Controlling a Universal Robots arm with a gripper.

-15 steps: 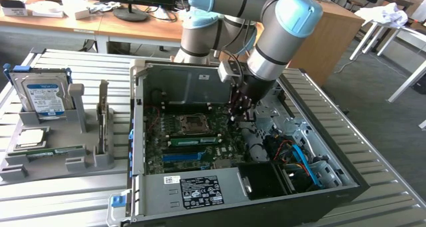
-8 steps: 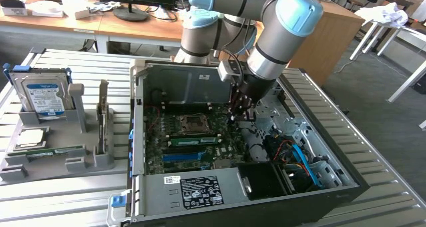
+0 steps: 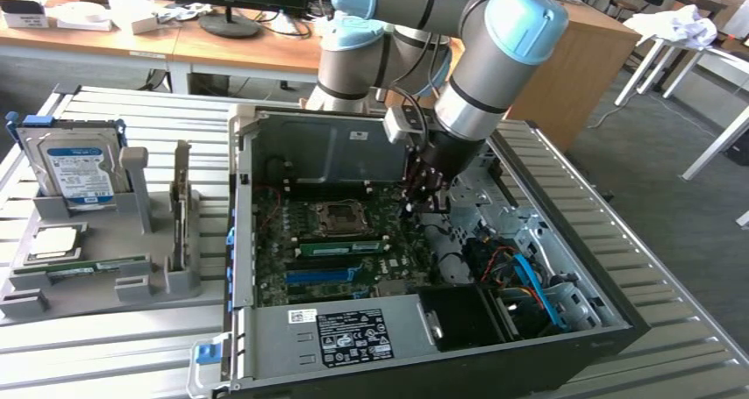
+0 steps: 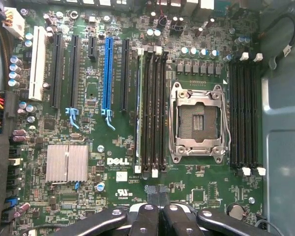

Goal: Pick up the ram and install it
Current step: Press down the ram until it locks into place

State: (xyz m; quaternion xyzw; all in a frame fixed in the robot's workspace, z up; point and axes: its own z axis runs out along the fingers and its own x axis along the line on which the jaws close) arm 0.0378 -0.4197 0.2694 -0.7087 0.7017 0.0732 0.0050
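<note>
A long green ram point(image 3: 342, 245) stands seated in a slot of the motherboard point(image 3: 307, 281) inside the open computer case. In the wrist view I look down on its thin top edge point(image 4: 139, 108), in the outermost of the black slots beside the CPU socket point(image 4: 196, 123). A second green ram stick point(image 3: 91, 266) lies in the grey holder point(image 3: 70, 298) at the exterior view's left. My gripper point(image 3: 424, 199) hangs inside the case above the board, apart from the seated stick. Its black fingertips point(image 4: 151, 209) are pressed together, shut with nothing between them.
The grey holder also carries a silver hard drive point(image 3: 76, 171), a CPU chip point(image 3: 53, 241) and an upright grey card point(image 3: 181, 206). The case walls point(image 3: 240, 206) ring the board. Cables and a blue strap point(image 3: 527, 281) fill the case at the exterior view's right.
</note>
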